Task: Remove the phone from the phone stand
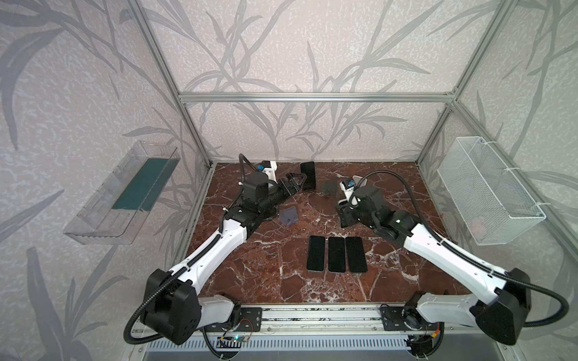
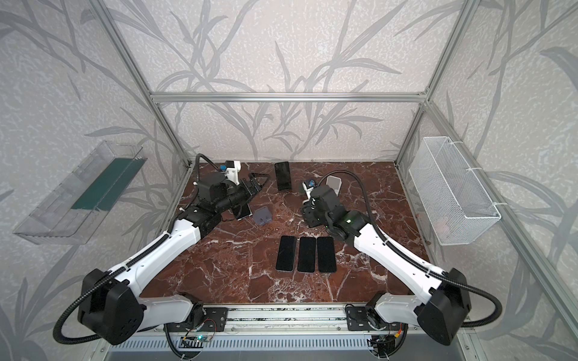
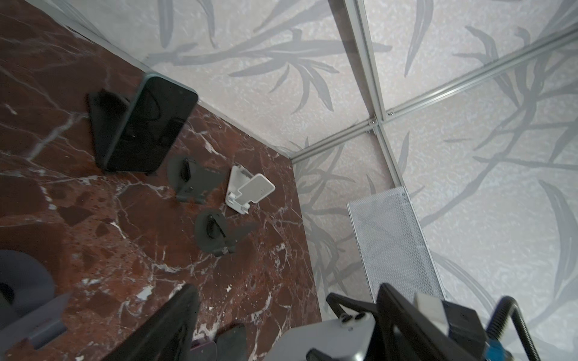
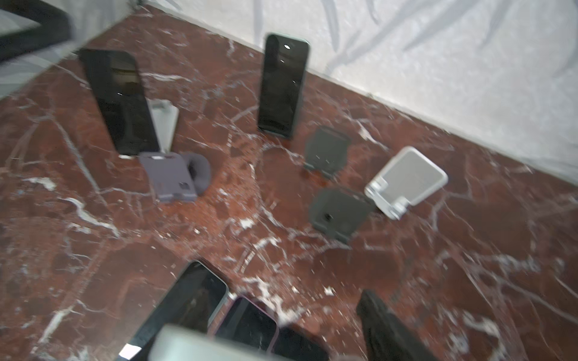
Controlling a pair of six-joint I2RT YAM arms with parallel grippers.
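The left gripper (image 1: 298, 184) stands open with nothing between its fingers. Just ahead of its tips, near but not touching, the phone (image 1: 308, 175) leans upright on a dark stand (image 3: 106, 115). Back along that same arm and underneath it, a second phone (image 4: 119, 100) leans on a pale stand (image 4: 164, 125), with an empty grey stand (image 1: 289, 216) just beside it. The right gripper (image 1: 344, 220) is partly closed on a silver phone (image 3: 328, 340), held clear of the table (image 1: 250, 275). Its own wrist view is blurred, so the contact itself is hard to make out. On the base side of this gripper, three phones (image 1: 336, 254) lie flat on the table, side by side, screens up.
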